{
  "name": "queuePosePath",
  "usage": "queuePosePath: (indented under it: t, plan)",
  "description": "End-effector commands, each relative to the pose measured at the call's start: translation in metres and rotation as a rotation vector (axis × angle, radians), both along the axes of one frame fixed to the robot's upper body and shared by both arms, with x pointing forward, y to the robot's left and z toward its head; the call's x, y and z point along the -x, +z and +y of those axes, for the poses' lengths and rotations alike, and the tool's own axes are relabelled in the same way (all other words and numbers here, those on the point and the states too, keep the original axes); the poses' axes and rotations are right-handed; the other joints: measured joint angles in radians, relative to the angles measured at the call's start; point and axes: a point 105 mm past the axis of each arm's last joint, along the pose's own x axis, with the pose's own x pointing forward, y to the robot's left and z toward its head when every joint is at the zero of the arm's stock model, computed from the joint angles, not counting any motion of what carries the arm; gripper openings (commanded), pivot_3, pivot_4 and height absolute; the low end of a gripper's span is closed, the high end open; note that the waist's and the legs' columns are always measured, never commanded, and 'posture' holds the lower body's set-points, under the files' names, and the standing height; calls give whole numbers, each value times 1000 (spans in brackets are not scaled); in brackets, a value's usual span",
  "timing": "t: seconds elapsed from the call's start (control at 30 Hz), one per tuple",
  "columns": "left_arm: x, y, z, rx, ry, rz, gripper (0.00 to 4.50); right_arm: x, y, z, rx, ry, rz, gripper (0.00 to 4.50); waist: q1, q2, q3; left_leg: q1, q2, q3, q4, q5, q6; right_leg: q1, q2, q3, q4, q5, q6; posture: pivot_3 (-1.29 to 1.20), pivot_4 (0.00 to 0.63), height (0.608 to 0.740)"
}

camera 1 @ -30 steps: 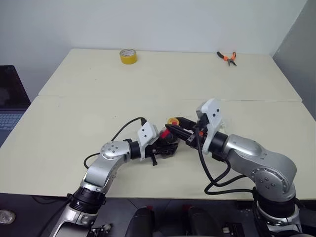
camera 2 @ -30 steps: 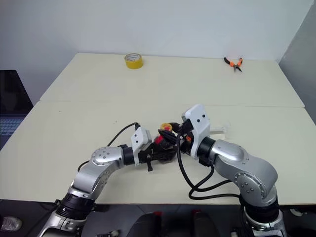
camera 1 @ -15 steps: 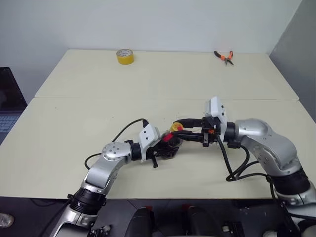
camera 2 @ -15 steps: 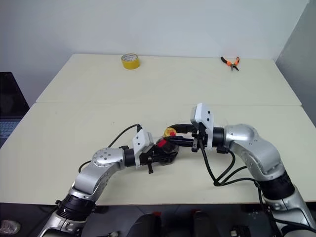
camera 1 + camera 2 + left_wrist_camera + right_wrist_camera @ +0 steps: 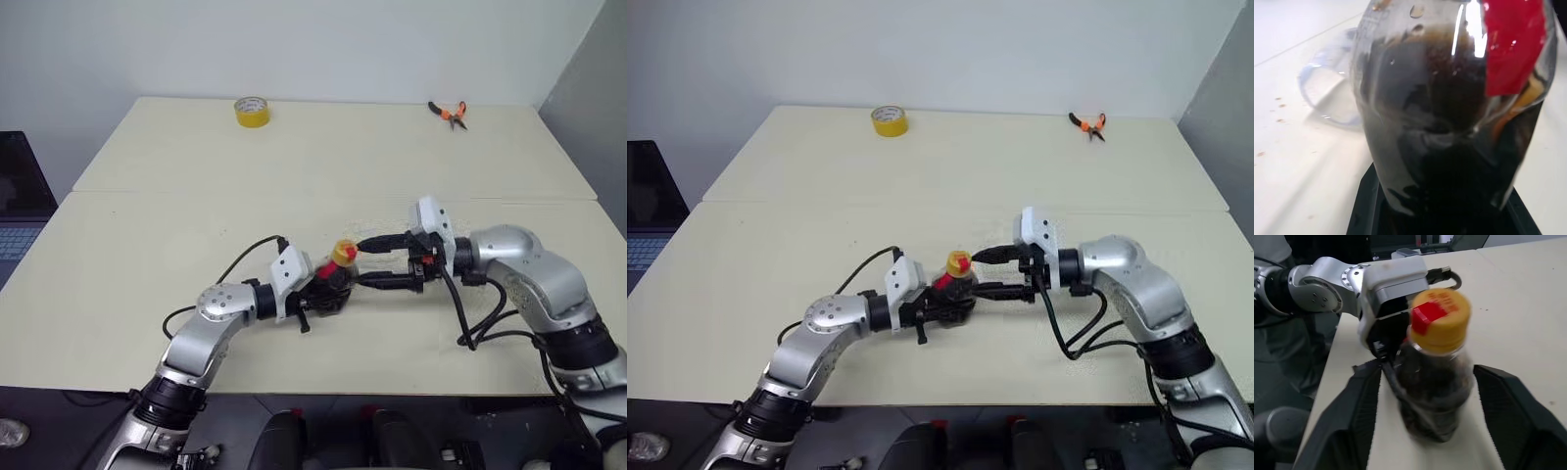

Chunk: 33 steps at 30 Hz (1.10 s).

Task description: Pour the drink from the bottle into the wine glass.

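Observation:
My left gripper (image 5: 325, 290) is shut on the body of the bottle (image 5: 333, 277), holding it roughly upright just above the table. The bottle is clear plastic, holds dark brown drink (image 5: 1449, 112), and has a red neck label (image 5: 1515, 46) and a yellow cap (image 5: 343, 253) in place. My right gripper (image 5: 359, 263) comes in level from the right and is open. One finger sits behind the other beside the cap and neck. In the right wrist view its fingers (image 5: 1364, 401) straddle the bottle (image 5: 1432, 396) with gaps on both sides. Beyond the bottle the clear wine glass (image 5: 1327, 95) lies on its side, only partly seen.
The cream table (image 5: 147, 245) has a seam running across its middle. A yellow tape roll (image 5: 253, 111) lies at the far left and orange-handled pliers (image 5: 451, 114) at the far right. A laptop (image 5: 20, 211) stands off the table's left edge.
My right gripper has opened wide from its narrow hold at the cap. Its arm has swung out to the right, so the gripper now lies level. The left gripper and bottle stayed put.

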Motion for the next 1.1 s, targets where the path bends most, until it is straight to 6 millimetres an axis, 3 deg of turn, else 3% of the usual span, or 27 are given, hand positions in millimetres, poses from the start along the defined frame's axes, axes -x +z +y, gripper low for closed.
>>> queuePosePath:
  t: [0.03,0.27,0.47,0.67,1.1]
  plan:
    - [0,17,-4,45,-3,-68,899,7,26,-6,-130,-128,-58,4246,1,0,0,0,0,0,0,0,0,0,0,0,0,0,0,0,150,740]
    - [-1,15,-10,65,8,-63,899,10,45,1,-297,-423,-128,4246,-2,0,0,0,0,0,0,0,0,0,0,0,1,0,0,0,150,740]
    - [-4,15,-15,74,0,-60,899,11,44,22,-291,-472,-166,4246,-2,0,0,0,0,0,0,0,0,0,0,0,1,0,0,0,150,740]
    - [-7,15,-17,76,-10,-63,899,10,38,29,-229,-468,-211,4246,-2,0,0,0,0,0,0,0,0,0,0,0,0,0,0,0,150,740]
    - [-5,13,-14,65,-14,-61,899,-5,29,10,-236,-560,-165,4246,-2,0,0,0,0,0,-1,0,0,0,0,0,0,0,0,0,150,740]
